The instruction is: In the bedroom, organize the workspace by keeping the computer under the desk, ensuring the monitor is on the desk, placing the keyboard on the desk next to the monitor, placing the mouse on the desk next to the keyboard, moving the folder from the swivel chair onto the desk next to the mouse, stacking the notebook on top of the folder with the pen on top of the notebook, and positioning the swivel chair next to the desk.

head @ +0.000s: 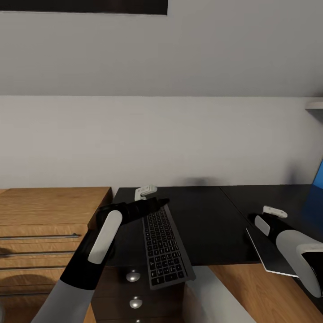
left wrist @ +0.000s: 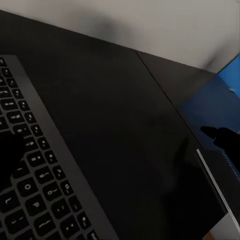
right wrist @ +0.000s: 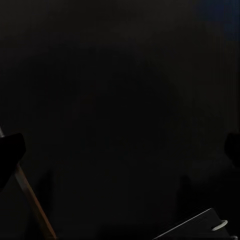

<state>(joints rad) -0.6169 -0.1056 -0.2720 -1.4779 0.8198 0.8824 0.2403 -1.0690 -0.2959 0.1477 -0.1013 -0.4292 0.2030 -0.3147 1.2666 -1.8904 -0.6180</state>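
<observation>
The dark-grey keyboard [head: 165,246] with black keys overhangs the desk's [head: 211,224] front edge. The left gripper [head: 154,204] hovers at its far end; whether either gripper's fingers are spread can't be told.

Head cam sits high and looks forward and down over both arms at the desk [head: 211,224] against the wall, so you get the keyboard [head: 165,246] plus a blue monitor screen at the far right edge. Left wrist cam is way closer, skimming low across the keyboard [left wrist: 35,175] toward that same screen [left wrist: 220,100], so those two overlap. Right wrist cam is jammed up against the dark desk [right wrist: 120,100], almost all black.
</observation>
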